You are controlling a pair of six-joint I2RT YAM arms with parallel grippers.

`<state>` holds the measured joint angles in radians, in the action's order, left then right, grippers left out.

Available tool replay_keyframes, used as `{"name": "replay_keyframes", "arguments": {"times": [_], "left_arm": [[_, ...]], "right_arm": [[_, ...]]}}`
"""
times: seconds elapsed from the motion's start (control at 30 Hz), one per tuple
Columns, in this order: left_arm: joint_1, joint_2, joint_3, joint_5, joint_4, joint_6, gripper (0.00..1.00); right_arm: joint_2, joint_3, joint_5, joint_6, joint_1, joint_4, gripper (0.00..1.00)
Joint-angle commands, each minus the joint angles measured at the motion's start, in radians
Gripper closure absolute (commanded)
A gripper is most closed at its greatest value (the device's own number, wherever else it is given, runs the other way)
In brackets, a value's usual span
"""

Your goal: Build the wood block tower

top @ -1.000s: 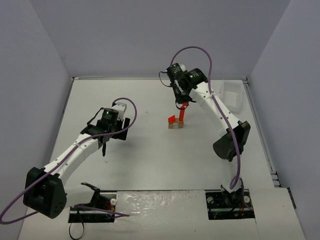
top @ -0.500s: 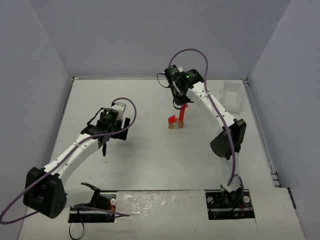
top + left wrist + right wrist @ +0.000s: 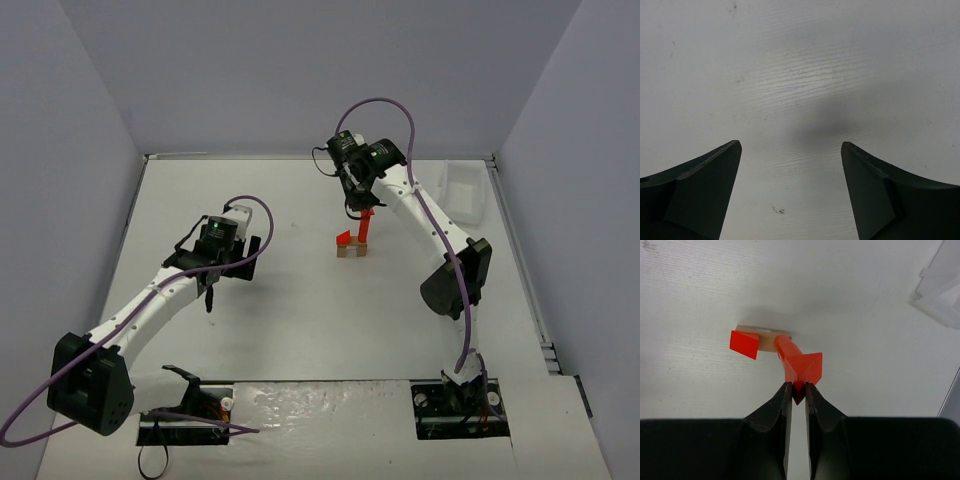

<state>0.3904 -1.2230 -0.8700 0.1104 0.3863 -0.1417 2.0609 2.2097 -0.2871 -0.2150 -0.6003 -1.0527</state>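
tan block: 1 | red wedges: 2 | red cylinder: 1, probably | white tray: 1

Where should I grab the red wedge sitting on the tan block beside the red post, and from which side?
Pinch the wedge across its flat parallel ends, coming down from above on the side away from the post. Its sloped face would likely make a grip slip, and the post stands close by, with the right gripper shut on a second wedge atop it.

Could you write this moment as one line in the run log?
left end effector: open, empty | right end effector: shut on red wedge atop red column | base: tan block
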Motion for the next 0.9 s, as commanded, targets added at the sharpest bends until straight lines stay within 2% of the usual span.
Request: {"name": "replay_keyframes", "arguments": {"times": [0.0,0.87], "left_arm": [[-0.005,0.006,-0.021,0.014,-0.044,-0.009,0.22],[-0.005,0.014,-0.021,0.015,-0.040,-0.014,0.22]], "right_arm": [[-0.023,0.010,-0.012,-0.007,-0.010,-0.013,1.00],[-0.033,-0.024,-0.039,-0.037,-0.013,-0.013,1.00]]}}
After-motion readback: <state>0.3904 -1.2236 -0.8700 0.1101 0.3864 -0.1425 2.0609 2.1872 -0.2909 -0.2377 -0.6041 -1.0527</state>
